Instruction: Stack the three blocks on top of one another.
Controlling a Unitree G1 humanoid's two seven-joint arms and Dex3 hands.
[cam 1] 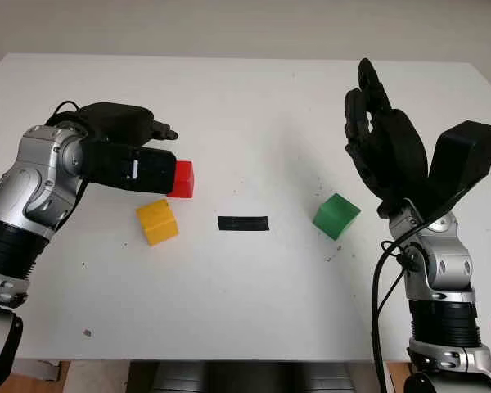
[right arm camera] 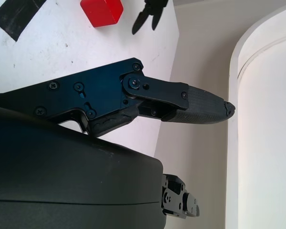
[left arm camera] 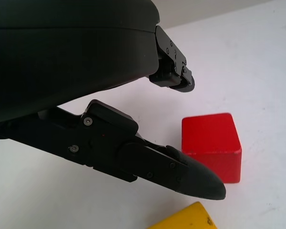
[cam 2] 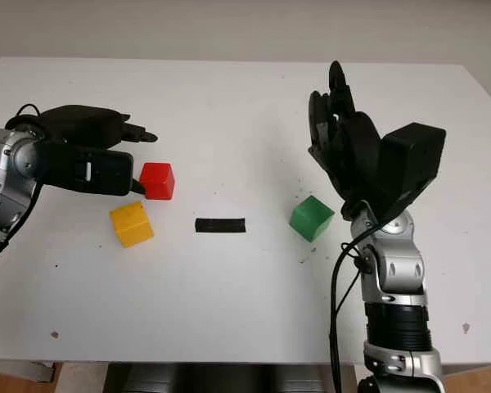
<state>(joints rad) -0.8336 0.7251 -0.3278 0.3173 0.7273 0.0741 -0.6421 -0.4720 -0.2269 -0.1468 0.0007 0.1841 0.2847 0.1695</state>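
A red block [cam 1: 182,178] lies on the white table [cam 1: 254,303] at the left. A yellow block [cam 1: 157,221] sits just in front of it and slightly to its left. A green block [cam 1: 336,215] lies to the right, apart from both. My left hand [cam 1: 170,150] hovers right beside the red block on its left side, open and holding nothing. In the left wrist view one finger [left arm camera: 181,171] reaches low in front of the red block [left arm camera: 211,145]. My right hand [cam 1: 364,98] is raised above and behind the green block, open, fingers pointing forward.
A short strip of black tape [cam 1: 242,223] is stuck to the table between the yellow and green blocks. The table's front edge runs close to both arms' bases, and a pale wall rises behind its far edge.
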